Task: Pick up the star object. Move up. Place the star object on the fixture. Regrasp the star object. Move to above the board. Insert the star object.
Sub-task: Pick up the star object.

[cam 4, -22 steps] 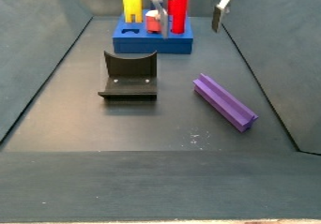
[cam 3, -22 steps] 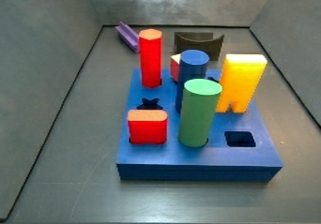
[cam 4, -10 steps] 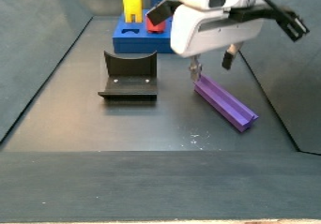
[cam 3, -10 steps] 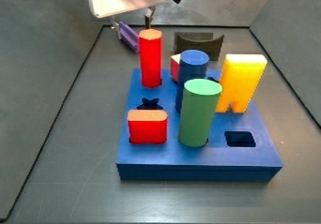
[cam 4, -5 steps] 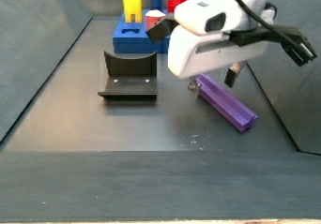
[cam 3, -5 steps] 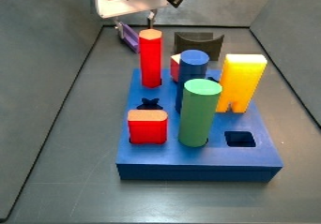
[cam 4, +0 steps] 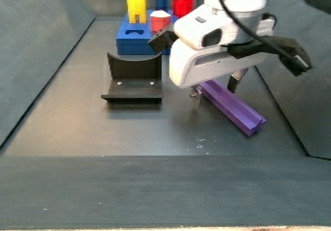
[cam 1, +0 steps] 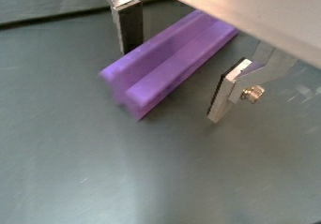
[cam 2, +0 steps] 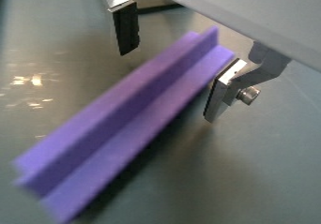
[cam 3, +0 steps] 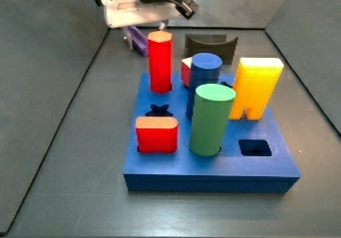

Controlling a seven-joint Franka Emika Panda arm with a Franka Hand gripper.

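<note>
Tool (cam 1: 175,64) lowered wide open astride the star (cam 1: 170,61) lying flat on the floor, one finger (cam 1: 127,26) on each long side, neither touching, apparently so closing would clamp across its width; fixture (cam 4: 134,78) stands near.

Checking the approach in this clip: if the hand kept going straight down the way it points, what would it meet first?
Probably the star object, lying flat on the floor. The hand is open with one finger on each side of it, so the fingers would likely pass alongside and reach the floor; depth is unclear.

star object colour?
Purple; the star object shows best in a wrist view, between the open gripper fingers.
</note>
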